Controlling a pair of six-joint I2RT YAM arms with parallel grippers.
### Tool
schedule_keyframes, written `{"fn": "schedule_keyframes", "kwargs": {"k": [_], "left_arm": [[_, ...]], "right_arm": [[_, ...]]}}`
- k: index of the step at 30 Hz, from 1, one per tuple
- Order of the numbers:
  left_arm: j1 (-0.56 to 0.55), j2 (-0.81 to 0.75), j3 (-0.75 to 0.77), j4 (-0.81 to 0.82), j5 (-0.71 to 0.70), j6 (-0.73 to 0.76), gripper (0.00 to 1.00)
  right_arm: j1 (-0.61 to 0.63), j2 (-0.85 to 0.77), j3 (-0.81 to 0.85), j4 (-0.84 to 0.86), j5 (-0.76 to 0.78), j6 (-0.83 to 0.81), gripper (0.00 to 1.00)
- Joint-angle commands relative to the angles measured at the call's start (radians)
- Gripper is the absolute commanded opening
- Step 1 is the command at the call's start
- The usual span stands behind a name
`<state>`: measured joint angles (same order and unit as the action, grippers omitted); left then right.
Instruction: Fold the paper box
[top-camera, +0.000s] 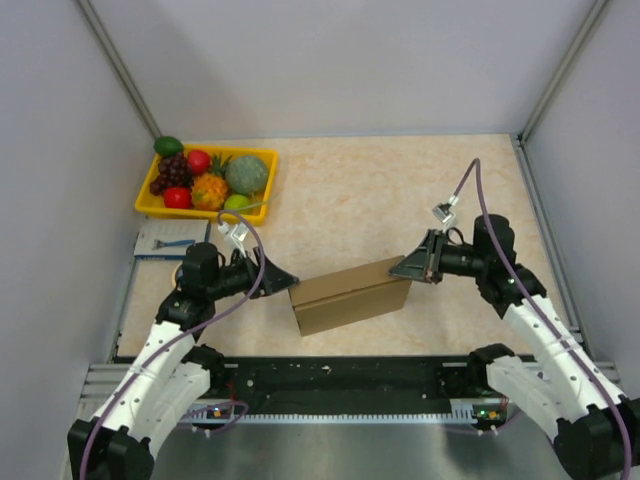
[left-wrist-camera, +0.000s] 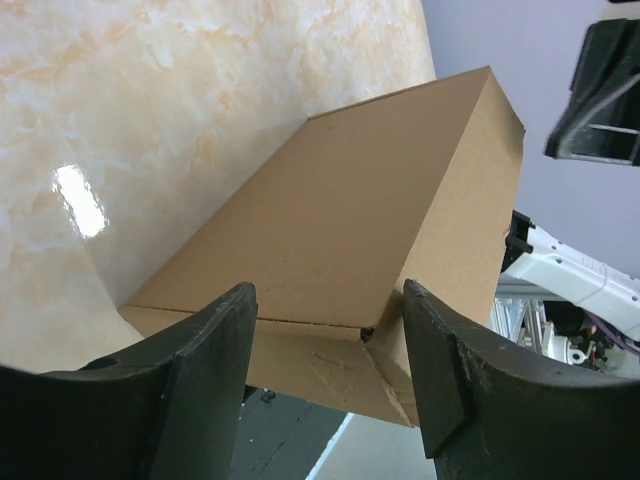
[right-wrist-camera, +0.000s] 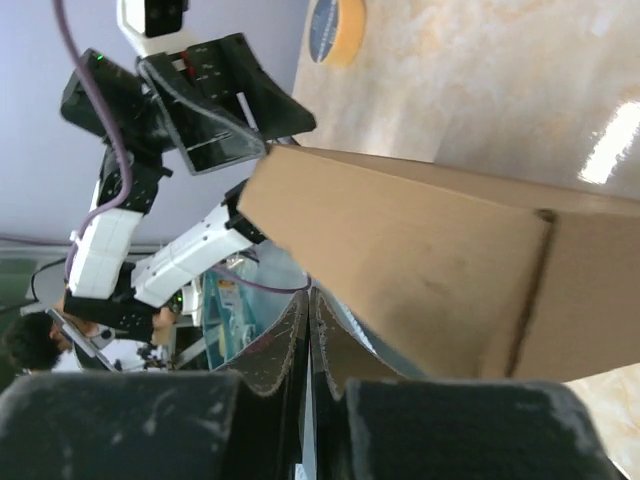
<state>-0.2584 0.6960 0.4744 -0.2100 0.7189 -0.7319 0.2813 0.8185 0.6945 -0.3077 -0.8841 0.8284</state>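
Observation:
The paper box (top-camera: 350, 295) is a plain brown cardboard box, folded shut, lying on the table between my two grippers. My left gripper (top-camera: 285, 280) is open at the box's left end; in the left wrist view its fingers (left-wrist-camera: 215, 350) straddle the near corner of the box (left-wrist-camera: 370, 220) without gripping it. My right gripper (top-camera: 405, 268) is shut and empty, its tip at the top right edge of the box. In the right wrist view the closed gripper (right-wrist-camera: 308, 310) sits just beside the box (right-wrist-camera: 420, 250).
A yellow tray (top-camera: 150, 208) of fruit stands at the back left, with a small blue-white packet (top-camera: 165, 240) in front of it. A roll of tape (right-wrist-camera: 335, 30) lies on the table. Grey walls close in both sides, and a black rail (top-camera: 340, 375) runs along the near edge.

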Motion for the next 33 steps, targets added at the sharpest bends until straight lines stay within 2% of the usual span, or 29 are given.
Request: {"fn": "schedule_keyframes", "kwargs": {"k": [1, 4, 8, 10, 13, 18, 21, 25, 28, 31, 33], "left_arm": [[-0.008, -0.018, -0.029, 0.035, 0.008, 0.025, 0.64], [-0.008, -0.035, -0.033, 0.024, -0.003, 0.028, 0.64], [-0.008, -0.033, -0.037, 0.026, -0.006, 0.028, 0.63], [-0.008, -0.032, -0.043, 0.037, -0.007, 0.022, 0.63], [-0.01, -0.033, -0.054, 0.061, -0.009, 0.006, 0.63], [-0.01, -0.05, -0.065, 0.046, -0.041, 0.005, 0.63], [-0.01, -0.076, -0.079, 0.014, -0.076, -0.001, 0.64], [-0.008, -0.147, -0.103, 0.004, -0.206, -0.061, 0.63], [-0.008, -0.19, -0.164, 0.085, -0.208, -0.122, 0.61], [-0.008, -0.184, -0.186, 0.138, -0.187, -0.141, 0.6], [-0.008, -0.164, -0.175, 0.141, -0.159, -0.138, 0.6]], "right_arm": [[-0.01, 0.039, -0.12, 0.203, 0.011, 0.055, 0.0], [-0.018, 0.067, -0.168, 0.271, -0.003, 0.081, 0.0], [-0.014, 0.044, -0.02, 0.144, 0.028, 0.032, 0.0], [-0.011, 0.05, 0.035, 0.159, 0.01, 0.06, 0.0], [0.065, 0.073, 0.051, 0.24, 0.04, 0.129, 0.0], [0.41, 0.233, 0.098, 0.364, 0.203, 0.181, 0.0], [0.566, 0.365, 0.242, 0.352, 0.272, 0.164, 0.01], [0.647, 0.473, 0.322, 0.338, 0.31, 0.166, 0.0], [0.679, 0.549, 0.397, 0.341, 0.306, 0.181, 0.0], [0.729, 0.645, 0.502, 0.247, 0.324, 0.135, 0.0], [0.733, 0.666, 0.501, 0.257, 0.326, 0.153, 0.0]]}}
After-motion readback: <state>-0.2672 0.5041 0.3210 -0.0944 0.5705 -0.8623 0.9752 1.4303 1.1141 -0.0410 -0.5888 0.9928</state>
